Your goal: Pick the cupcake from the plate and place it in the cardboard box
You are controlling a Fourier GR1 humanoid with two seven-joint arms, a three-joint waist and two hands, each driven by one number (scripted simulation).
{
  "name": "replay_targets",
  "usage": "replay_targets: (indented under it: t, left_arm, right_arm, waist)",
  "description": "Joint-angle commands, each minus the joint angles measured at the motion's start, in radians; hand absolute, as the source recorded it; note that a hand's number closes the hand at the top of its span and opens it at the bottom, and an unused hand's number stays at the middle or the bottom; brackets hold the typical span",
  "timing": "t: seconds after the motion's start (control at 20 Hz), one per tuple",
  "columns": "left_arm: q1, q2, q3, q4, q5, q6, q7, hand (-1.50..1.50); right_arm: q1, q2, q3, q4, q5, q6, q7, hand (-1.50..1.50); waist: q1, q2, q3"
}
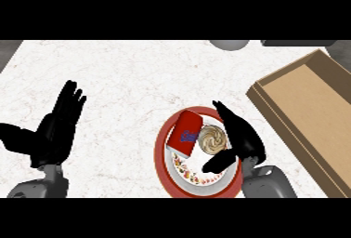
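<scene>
- A white marbled counter seen from steeply above, with two black robot hands coming in from the lower edge.
- A red-rimmed plate sits right of centre. On it lie a red object with blue lettering and, to its right, the cupcake, upright, its swirled tan frosting facing up.
- The right hand is over the plate's right side. Its fingers reach up past the frosting and its thumb angles down and left below it, so the cupcake sits in the gap between them. The hand looks spread, not yet pinching; whether a finger already touches the frosting cannot be told.
- The left hand rests open at the left, fingers up, well apart from the plate.
- The cardboard box lies at the right, open-topped, near the plate but not touching it.
- Step in hand, by my reading: the grasp. The cupcake is on the plate and not lifted.
- The next move calls for closing thumb and fingers around the cupcake, lifting it clear of the rim, then carrying it right over the box's near wall.
- Hidden or unclear: the hand covers part of the plate's right side; the box runs off the right edge; grey shapes at the top edge are cut off and cannot be identified.
</scene>
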Motion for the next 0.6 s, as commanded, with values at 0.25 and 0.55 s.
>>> replay_targets:
  t: [0.25,0.55]
  left_arm:
    - [-0.031,0.031,0.064,0.038,0.034,-0.058,0.014,0.0]
    - [-0.014,-0.003,0.027,-0.012,0.013,-0.037,0.028,0.0]
  right_arm:
    - [-0.046,-0.001,-0.046,0.09,0.033,0.001,-0.087,-1.5]
    - [0.016,-0.005,0.047,0.045,0.121,-0.058,-0.142,1.5]
  waist:
    - [0.0,0.0,0.0]
    - [0.0,0.0,0.0]
